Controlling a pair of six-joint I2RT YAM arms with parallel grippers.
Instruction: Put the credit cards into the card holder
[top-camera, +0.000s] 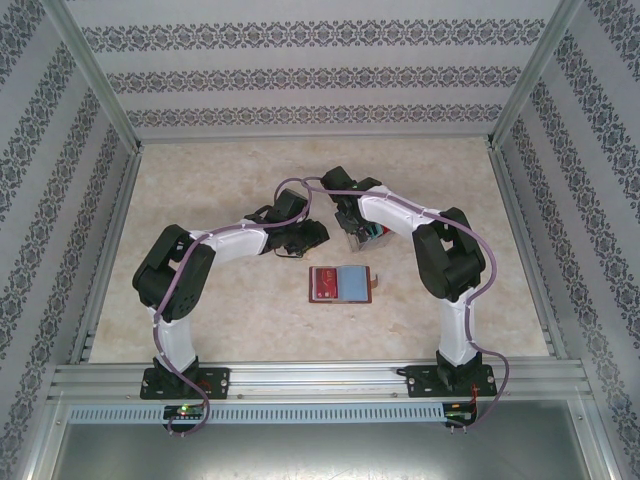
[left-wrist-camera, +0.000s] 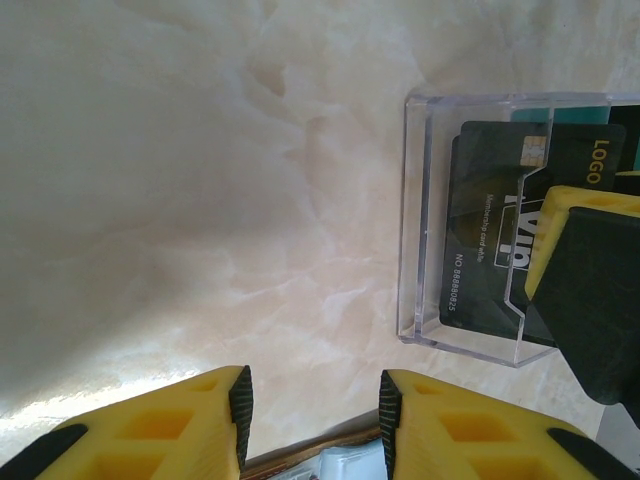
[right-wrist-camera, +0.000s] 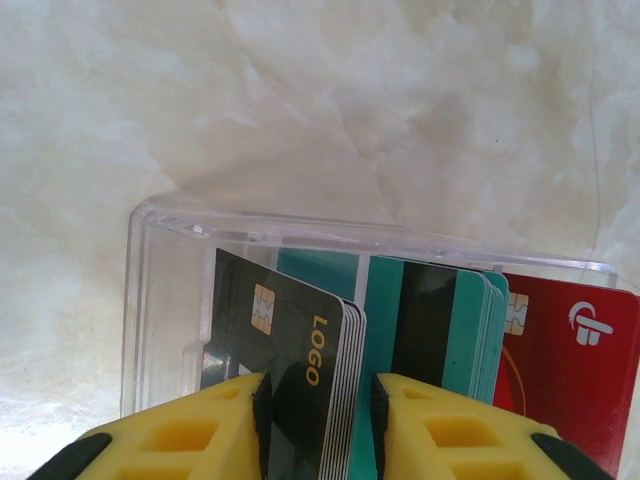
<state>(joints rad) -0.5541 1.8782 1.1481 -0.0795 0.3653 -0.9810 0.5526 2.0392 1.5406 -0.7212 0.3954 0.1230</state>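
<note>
I'm seeing seemingly one card (top-camera: 323, 284) in the card holder (top-camera: 370, 285), the rest waiting in the clear tray (right-wrist-camera: 160, 300); right gripper (right-wrist-camera: 320, 430) narrow astride dark grey cards (right-wrist-camera: 290, 370), grip unsure; left gripper (left-wrist-camera: 315, 420) half-open, empty.

"LOGO", perhaps "VIP", on dark card (right-wrist-camera: 290, 350)

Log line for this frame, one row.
phase: card pick | right jaws: astride dark grey cards in clear tray | left jaws: open, empty | card holder: lying open

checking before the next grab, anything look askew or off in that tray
Only the dark grey plastic cards in the clear plastic tray: their top edge slants, while the teal cards beside them sit level.
</note>
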